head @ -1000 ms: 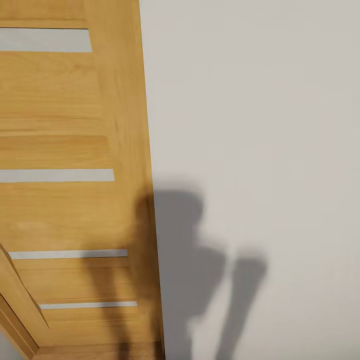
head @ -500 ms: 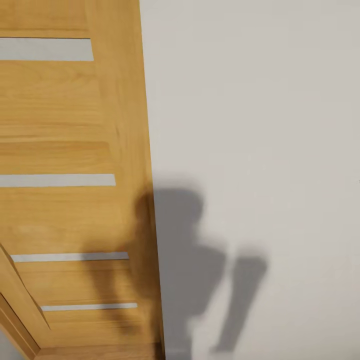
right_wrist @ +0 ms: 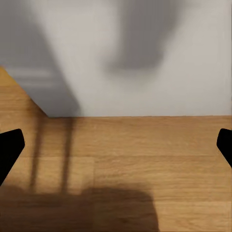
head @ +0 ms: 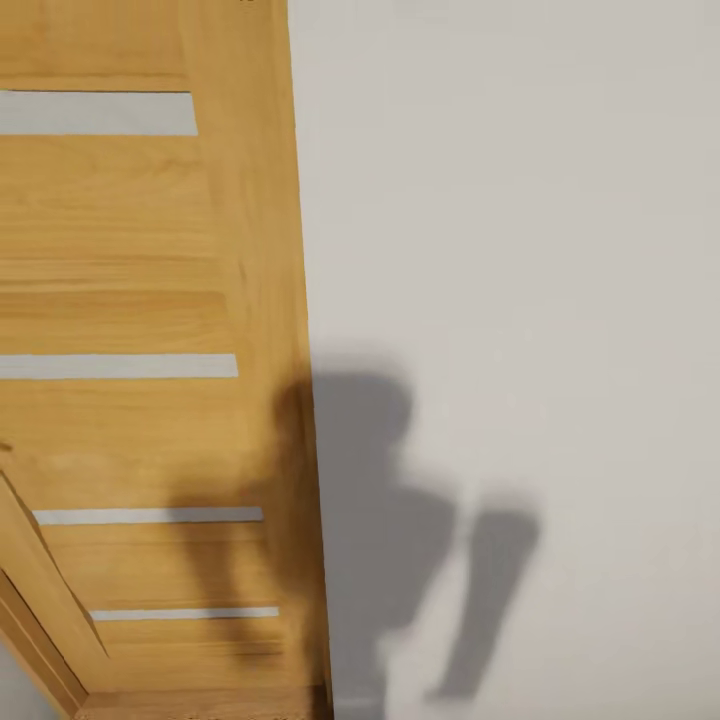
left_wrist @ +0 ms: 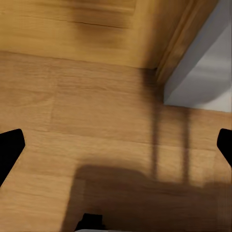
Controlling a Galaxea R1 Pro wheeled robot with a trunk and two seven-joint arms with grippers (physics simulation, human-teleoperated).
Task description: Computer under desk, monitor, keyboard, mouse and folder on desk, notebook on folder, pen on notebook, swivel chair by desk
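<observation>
Facing wooden door (head: 140, 300) edge | white wall (head: 520, 250) | both hands (left_wrist: 116, 145) (right_wrist: 116, 145) spread apart

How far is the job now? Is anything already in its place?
Nothing looks done from here. The head view faces a wooden door and a pale wall bearing the robot's shadow. Both grippers, left and right, are open and empty above wooden floor. Every desk step remains.

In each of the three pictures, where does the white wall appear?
Head view: white wall on the right side, beside the wooden door.
Left wrist view: wall corner meets the door frame.
Right wrist view: wall above the wooden floor.
Shared landmark: the robot's shadow.
</observation>
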